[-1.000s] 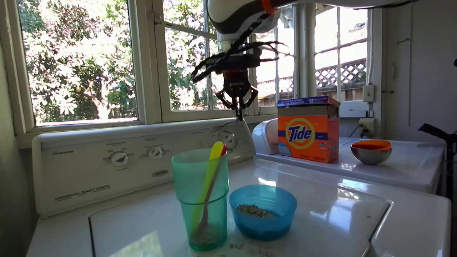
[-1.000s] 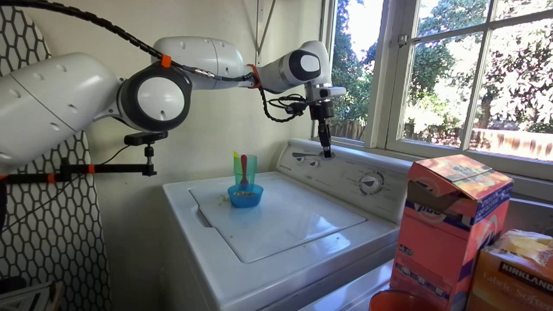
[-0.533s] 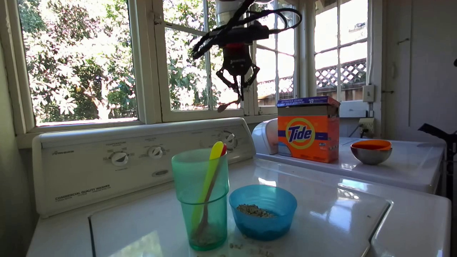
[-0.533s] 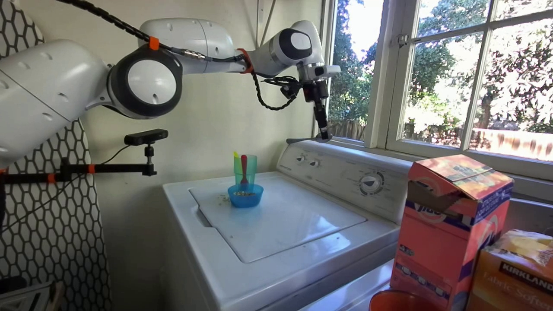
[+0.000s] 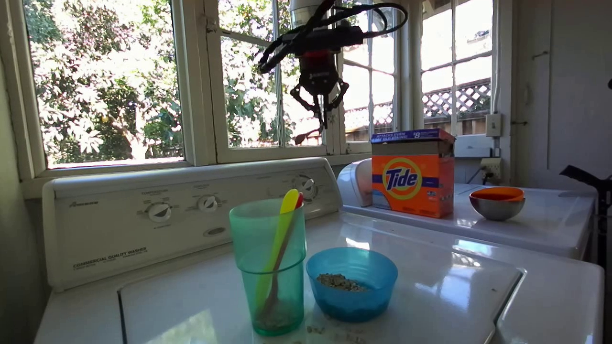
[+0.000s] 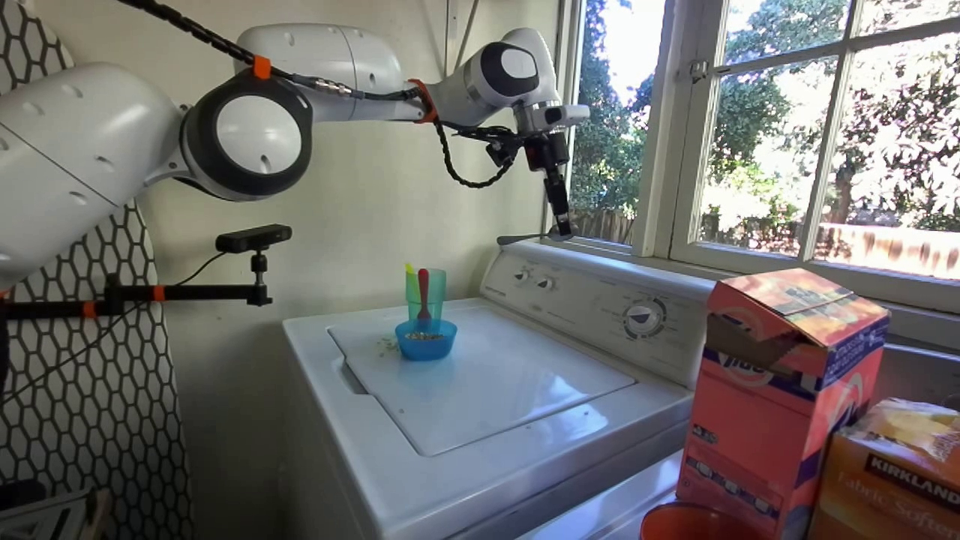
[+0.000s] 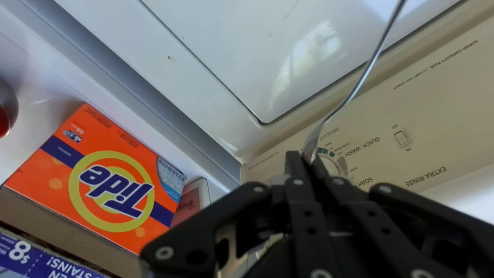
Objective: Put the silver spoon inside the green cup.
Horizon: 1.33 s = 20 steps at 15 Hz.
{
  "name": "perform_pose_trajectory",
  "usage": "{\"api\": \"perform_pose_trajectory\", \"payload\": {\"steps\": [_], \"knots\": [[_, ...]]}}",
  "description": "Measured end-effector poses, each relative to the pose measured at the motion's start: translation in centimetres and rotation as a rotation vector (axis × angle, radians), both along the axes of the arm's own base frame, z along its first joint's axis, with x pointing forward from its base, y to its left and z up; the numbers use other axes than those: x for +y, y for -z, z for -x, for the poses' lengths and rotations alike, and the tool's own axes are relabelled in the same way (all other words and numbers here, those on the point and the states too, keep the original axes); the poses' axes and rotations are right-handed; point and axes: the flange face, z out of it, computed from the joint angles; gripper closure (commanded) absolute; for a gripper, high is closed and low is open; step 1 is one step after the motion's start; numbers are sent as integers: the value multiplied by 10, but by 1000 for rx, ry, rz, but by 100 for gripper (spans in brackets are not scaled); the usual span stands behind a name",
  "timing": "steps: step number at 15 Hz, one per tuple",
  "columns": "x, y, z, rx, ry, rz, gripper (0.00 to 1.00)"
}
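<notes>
The silver spoon (image 7: 359, 83) is pinched by its bowl end between the fingertips of my gripper (image 7: 307, 156). Its thin handle reaches up and right in the wrist view. In both exterior views, the spoon (image 5: 305, 137) (image 6: 521, 239) is held in the air by the gripper (image 5: 322, 122) (image 6: 562, 227), close to the top of the washer's control panel, and roughly level. The green cup (image 5: 246, 234) (image 6: 438, 281) stands upright on the washer lid, away from the gripper, with a yellow and a red-handled utensil leaning inside. The cup is out of the wrist view.
A blue bowl (image 5: 354, 306) (image 6: 426, 351) with dry bits stands beside the cup; crumbs lie near it. The control panel (image 5: 119, 224) rises behind. A Tide box (image 5: 411, 181) (image 7: 112, 185) and a metal bowl (image 5: 497, 209) sit on the neighbouring machine. Windows stand behind the arm.
The gripper has risen with the spoon from in front of the control panel to above its top edge, mostly in the earlier half second. The cup and blue bowl have not moved.
</notes>
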Motion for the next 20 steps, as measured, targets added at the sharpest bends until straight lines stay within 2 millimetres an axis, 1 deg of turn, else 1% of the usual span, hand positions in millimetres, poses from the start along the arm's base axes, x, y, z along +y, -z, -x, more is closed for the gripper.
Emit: {"api": "perform_pose_trajectory", "payload": {"steps": [1,2,3,5,7,8,10,13,16,20], "knots": [[11,-2,2,5,-41,30,99],[27,-5,5,7,-88,58,99],[48,-12,11,6,-146,71,99],[82,-32,25,-8,-240,82,99],[105,-54,40,-29,-288,84,99],[111,-62,47,-28,-309,84,99],[119,-72,59,-6,-365,88,99],[128,-74,71,27,-409,66,99],[131,-70,76,-14,-296,10,99],[141,-57,75,-144,-125,-43,99]]}}
